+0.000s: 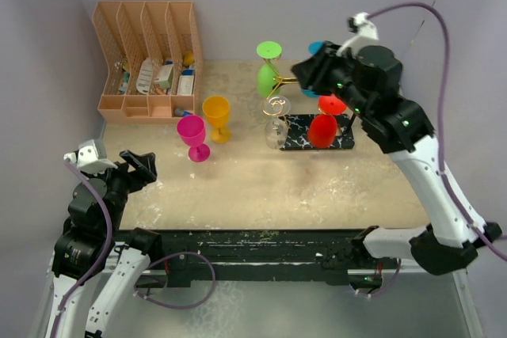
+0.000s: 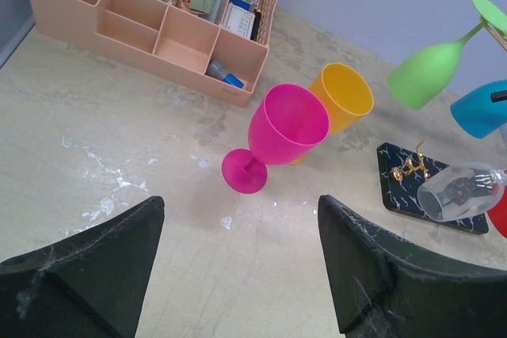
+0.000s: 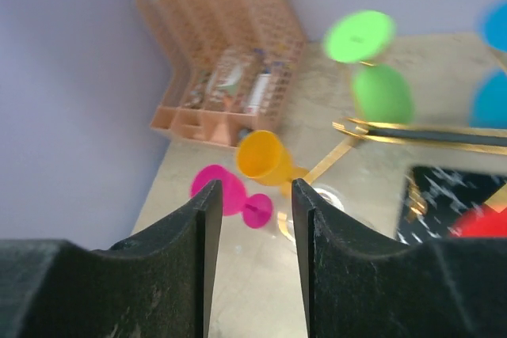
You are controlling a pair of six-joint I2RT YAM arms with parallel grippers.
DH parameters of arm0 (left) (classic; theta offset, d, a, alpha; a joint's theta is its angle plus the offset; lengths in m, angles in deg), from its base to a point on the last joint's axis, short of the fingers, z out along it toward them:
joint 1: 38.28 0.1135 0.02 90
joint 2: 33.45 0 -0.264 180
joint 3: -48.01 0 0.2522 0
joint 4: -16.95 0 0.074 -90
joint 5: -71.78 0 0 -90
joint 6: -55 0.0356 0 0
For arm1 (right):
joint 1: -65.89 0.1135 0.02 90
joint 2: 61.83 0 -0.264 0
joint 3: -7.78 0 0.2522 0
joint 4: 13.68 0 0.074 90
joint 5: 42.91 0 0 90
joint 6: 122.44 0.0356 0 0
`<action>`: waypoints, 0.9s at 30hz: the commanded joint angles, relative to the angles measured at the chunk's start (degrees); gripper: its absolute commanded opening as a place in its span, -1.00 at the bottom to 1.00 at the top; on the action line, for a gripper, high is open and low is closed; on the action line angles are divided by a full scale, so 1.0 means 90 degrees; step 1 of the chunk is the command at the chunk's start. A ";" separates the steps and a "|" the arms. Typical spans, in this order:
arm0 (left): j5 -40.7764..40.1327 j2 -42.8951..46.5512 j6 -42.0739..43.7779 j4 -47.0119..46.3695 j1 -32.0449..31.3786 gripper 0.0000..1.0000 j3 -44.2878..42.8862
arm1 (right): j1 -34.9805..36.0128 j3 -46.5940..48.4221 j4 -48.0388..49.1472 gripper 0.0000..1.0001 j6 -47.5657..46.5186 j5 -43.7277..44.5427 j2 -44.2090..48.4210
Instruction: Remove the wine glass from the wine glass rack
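1. The right claw [image 3: 255, 195] has its jaws narrowly parted, with nothing between them.
2. Just ahead of it, the green wine glass [image 1: 267, 79] hangs foot-up on the wine glass rack [image 1: 295, 138].
3. The left claw [image 2: 238, 211] gapes wide and empty, well away from the rack.

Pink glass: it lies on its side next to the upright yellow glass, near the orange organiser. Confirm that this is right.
Not right in one respect. The pink glass does not lie on its side: it stands upright on its foot, next to the upright yellow glass, near the orange organiser. The left wrist view shows this plainly.
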 commanded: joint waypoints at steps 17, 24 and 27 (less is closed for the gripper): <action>0.0107 0.0007 0.0069 -0.0314 -0.0015 0.62 0.0009 | -0.3393 -0.2798 -0.0595 0.23 0.1721 -0.1672 0.2710; 0.0126 0.0029 0.0078 -0.0331 -0.0015 0.62 0.0016 | -0.3535 -0.3631 -0.0109 0.19 0.2091 -0.1764 0.2935; 0.0129 0.0021 0.0083 -0.0323 -0.0011 0.62 0.0016 | -0.3555 -0.3783 0.0008 0.17 0.2125 -0.1840 0.2796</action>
